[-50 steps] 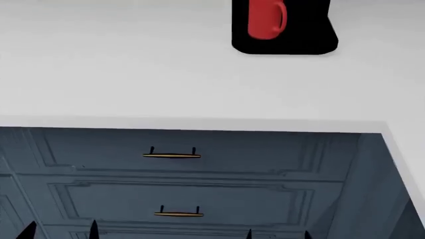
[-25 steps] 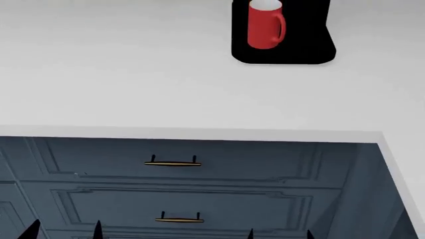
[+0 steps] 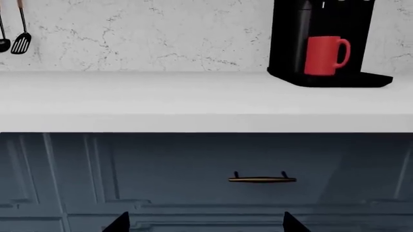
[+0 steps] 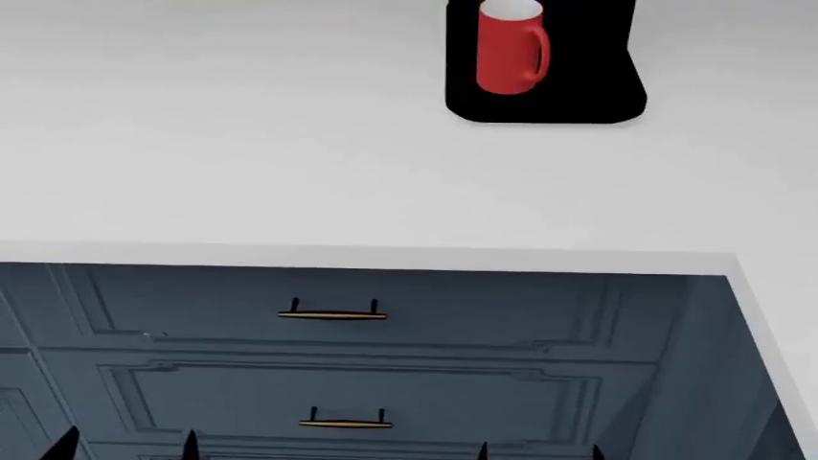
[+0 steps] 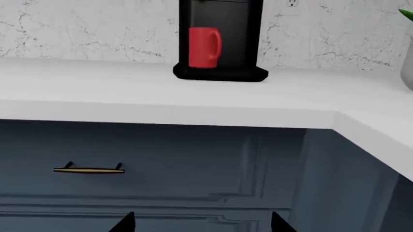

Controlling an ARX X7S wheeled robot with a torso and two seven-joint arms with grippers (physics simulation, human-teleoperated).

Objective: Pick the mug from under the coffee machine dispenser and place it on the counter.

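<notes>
The red mug [image 4: 511,48] stands upright on the black base of the coffee machine dispenser [image 4: 581,96] at the far back of the white counter [image 4: 256,163]. It also shows in the left wrist view [image 3: 324,55] and the right wrist view [image 5: 204,47], under the black machine [image 3: 322,29] [image 5: 223,34]. My left gripper [image 4: 125,446] and right gripper [image 4: 537,450] hang low in front of the blue-grey drawers, far from the mug. Only their pointed fingertips show, wide apart and empty, in the left wrist view [image 3: 205,223] and right wrist view [image 5: 201,222].
Dark blue-grey drawers with brass handles [image 4: 332,313] [image 4: 345,422] sit below the counter edge. The counter turns a corner at the right [image 5: 380,125]. Black utensils [image 3: 19,41] hang on the marbled wall. A green plant [image 5: 407,43] shows at the far right.
The view has shifted a little: the counter edge, mug and machine sit lower in the head view than one second ago. Since half a second ago nothing has moved.
</notes>
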